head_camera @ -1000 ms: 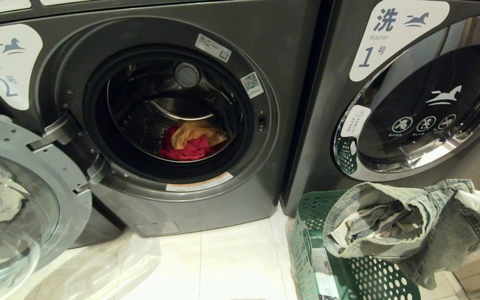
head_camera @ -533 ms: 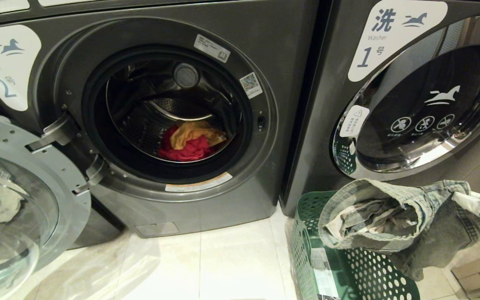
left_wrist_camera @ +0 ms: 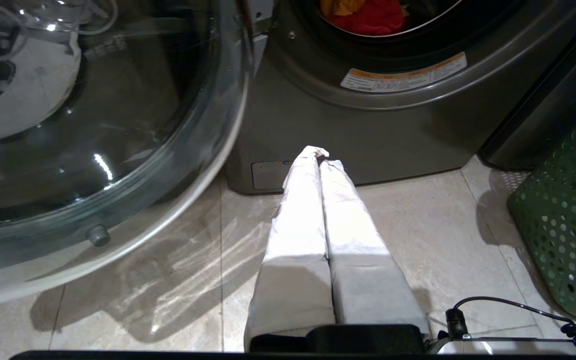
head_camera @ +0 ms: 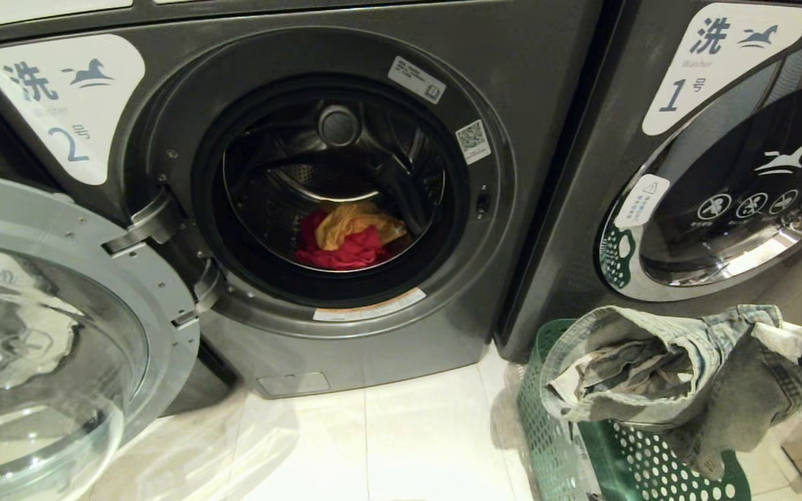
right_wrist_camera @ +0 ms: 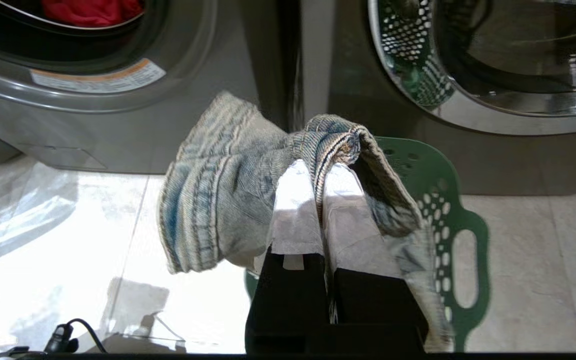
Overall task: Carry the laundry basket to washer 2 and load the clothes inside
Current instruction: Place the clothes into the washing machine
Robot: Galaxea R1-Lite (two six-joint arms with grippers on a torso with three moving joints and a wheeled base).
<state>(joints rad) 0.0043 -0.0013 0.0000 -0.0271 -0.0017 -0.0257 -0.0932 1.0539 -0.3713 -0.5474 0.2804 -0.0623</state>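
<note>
Washer 2 (head_camera: 67,104) stands with its round door (head_camera: 46,334) swung open to the left. In its drum lie a yellow garment (head_camera: 356,221) and a pink-red garment (head_camera: 345,254). The green laundry basket (head_camera: 651,466) sits on the floor at the right, before washer 1. My right gripper (right_wrist_camera: 318,167) is shut on the denim jeans (right_wrist_camera: 218,200), which hang bunched over the basket's rim (right_wrist_camera: 448,200). In the head view the jeans (head_camera: 672,376) cover most of the basket's opening. My left gripper (left_wrist_camera: 319,155) is shut and empty, low over the floor before washer 2.
Washer 1 (head_camera: 721,195) at the right has its chrome-rimmed door closed. The open glass door (left_wrist_camera: 93,125) fills the space left of my left gripper. Pale floor tiles (head_camera: 408,445) lie between the open door and the basket (left_wrist_camera: 568,240).
The whole picture has shifted to the right, so the camera has moved. The jeans stay in my right gripper and now hang slightly further left over the basket.
</note>
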